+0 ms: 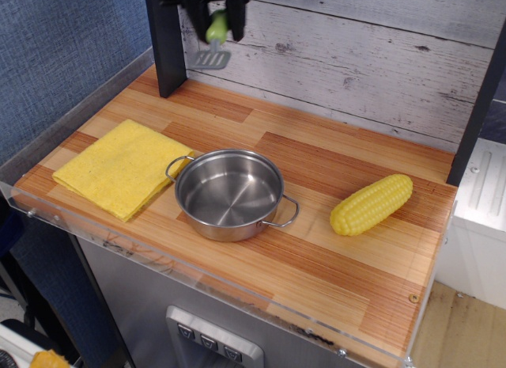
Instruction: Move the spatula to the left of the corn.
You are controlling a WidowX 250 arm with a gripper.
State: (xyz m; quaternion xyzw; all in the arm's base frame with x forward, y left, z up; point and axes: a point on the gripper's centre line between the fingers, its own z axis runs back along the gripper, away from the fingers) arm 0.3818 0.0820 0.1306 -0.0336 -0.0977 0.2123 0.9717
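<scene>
My gripper (215, 21) is at the top of the view, high above the back of the counter, shut on the light-green handle of the spatula (212, 45). The spatula hangs with its grey slotted blade pointing down, in the air in front of the white plank wall. The yellow corn (371, 203) lies on the wooden counter at the right, far to the right and below the gripper. Much of the gripper is cut off by the top edge.
A steel pot (230, 194) with two handles stands in the middle of the counter. A folded yellow cloth (121, 166) lies at the left. A dark post (164, 51) stands at the back left. The counter (332, 273) has a clear rim at the front.
</scene>
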